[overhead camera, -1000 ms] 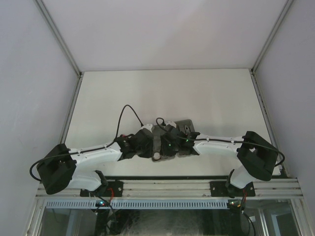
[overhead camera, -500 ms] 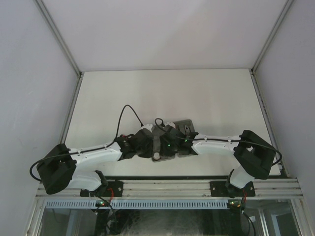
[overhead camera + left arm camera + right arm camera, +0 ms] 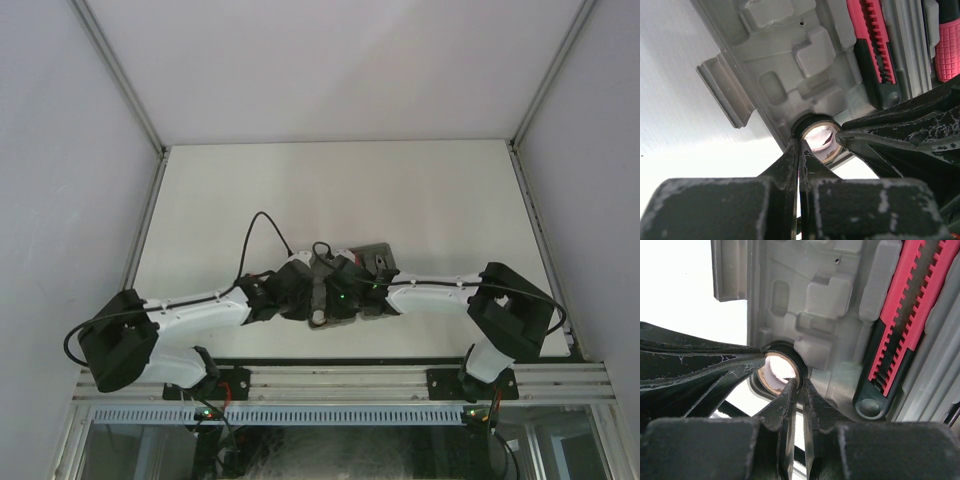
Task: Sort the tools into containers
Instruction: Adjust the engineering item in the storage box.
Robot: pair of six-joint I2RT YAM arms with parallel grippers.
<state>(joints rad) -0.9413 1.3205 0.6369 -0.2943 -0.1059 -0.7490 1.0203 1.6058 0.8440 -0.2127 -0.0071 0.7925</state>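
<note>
A small dark ring [image 3: 818, 138] with a pale cardboard core sits at the near corner of the grey moulded tray [image 3: 790, 55]. It also shows in the right wrist view [image 3: 778, 371] and the top view [image 3: 318, 317]. My left gripper [image 3: 800, 145] is shut with its tips against the ring's left rim. My right gripper [image 3: 801, 387] is shut on the opposite rim, one finger inside the ring and one outside. A red-and-black tool [image 3: 900, 325] lies in a tray recess. A red ribbed handle [image 3: 947, 47] lies beside it. Pliers and screwdrivers are not clearly seen.
Both wrists crowd over the tray [image 3: 375, 252] at the table's near middle. A grey latch tab [image 3: 725, 90] sticks out from the tray's side. The white table [image 3: 340, 190] stretches behind, walled left, right and back. A black cable [image 3: 262, 225] loops over the left arm.
The right arm's elbow has shifted a little left and the left arm has edged slightly. Both grippers stay at the ring, which has not visibly moved.
</note>
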